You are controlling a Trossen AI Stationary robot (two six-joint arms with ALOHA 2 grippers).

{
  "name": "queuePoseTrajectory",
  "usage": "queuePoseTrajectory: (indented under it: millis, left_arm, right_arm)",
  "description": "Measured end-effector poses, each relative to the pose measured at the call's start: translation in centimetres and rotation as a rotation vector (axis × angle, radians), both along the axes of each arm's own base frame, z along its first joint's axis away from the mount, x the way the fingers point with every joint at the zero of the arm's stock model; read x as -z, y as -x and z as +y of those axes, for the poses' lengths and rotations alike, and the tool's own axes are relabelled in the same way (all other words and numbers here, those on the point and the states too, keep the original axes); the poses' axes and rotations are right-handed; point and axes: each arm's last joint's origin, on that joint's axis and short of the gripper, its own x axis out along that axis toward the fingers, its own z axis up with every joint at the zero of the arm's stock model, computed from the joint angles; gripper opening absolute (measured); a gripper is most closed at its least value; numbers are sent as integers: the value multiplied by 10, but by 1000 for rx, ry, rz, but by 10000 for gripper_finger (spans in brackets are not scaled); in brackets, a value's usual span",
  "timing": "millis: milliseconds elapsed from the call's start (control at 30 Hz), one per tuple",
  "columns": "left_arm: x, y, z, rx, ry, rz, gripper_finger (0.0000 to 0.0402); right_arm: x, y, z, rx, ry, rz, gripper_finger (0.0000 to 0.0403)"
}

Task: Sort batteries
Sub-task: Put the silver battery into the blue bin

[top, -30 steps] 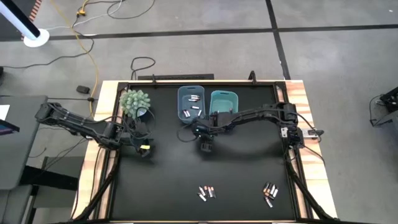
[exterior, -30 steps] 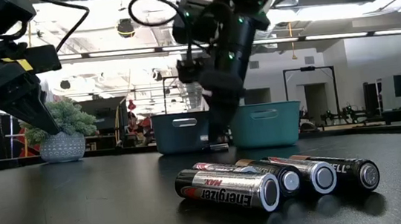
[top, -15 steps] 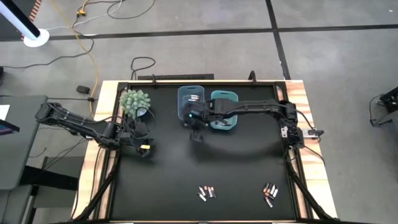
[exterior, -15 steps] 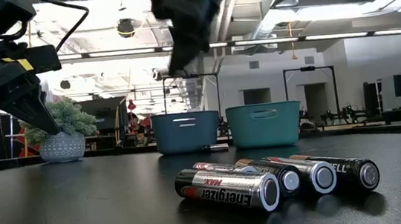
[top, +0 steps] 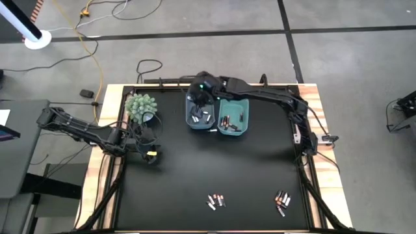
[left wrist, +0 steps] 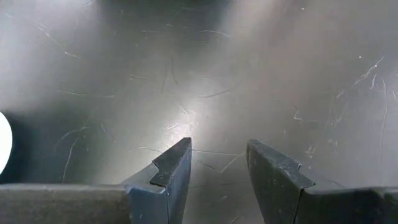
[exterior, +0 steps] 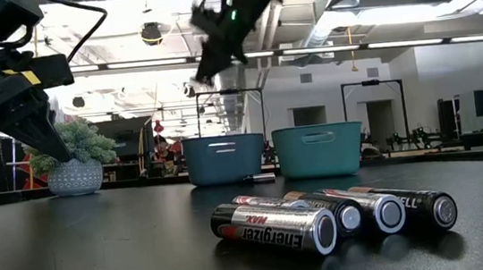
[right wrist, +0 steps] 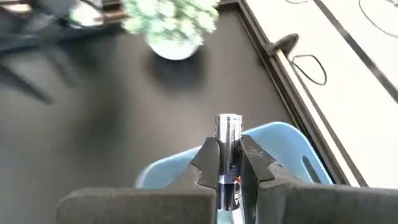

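table: black top [top: 182, 169] with pale wooden edges, scuffed with fine scratches in the left wrist view
far edge, middle: blue bin [top: 199, 110] and teal bin [top: 233, 115] side by side, a narrow gap between them, each with batteries inside
beside blue bin: one loose battery [exterior: 262, 178] on the tabletop near its front corner
far left: small potted plant [top: 142, 107]
near edge, middle: cluster of batteries [top: 215, 201]
near edge, right: second battery cluster [top: 281, 202], well apart from the first
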Motion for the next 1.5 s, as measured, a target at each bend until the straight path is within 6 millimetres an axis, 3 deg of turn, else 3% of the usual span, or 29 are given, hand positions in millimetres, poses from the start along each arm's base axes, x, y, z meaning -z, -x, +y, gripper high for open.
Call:
queuePoseTrajectory:
  millis: [133,300,500,600,867,1167,1333,1500]
  left_arm:
    - [0,0,0,-2,2,-2,148]
    - [0,0,0,-2,1,0,148]
    - [0,0,0,-2,2,-2,148]
    - [0,0,0,-2,2,-2,148]
    - [0,0,0,-2,1,-2,148]
    - [0,0,0,-2,1,-1,148]
    - [0,0,0,-2,1,-1,148]
    - [0,0,0,2,-3,1,148]
  right_arm:
    - [38,-8,-23,7,-61,70,36]
    - [86,-11,-32,9,-147,234,36]
    - [119,-11,-36,18,-193,355,37]
    - [126,-11,-36,19,-200,374,44]
    - [126,-13,-37,31,-201,351,77]
    - [125,-11,-43,61,-215,343,170]
    - [108,-4,-42,64,-221,361,208]
    - [74,9,-43,103,-246,364,207]
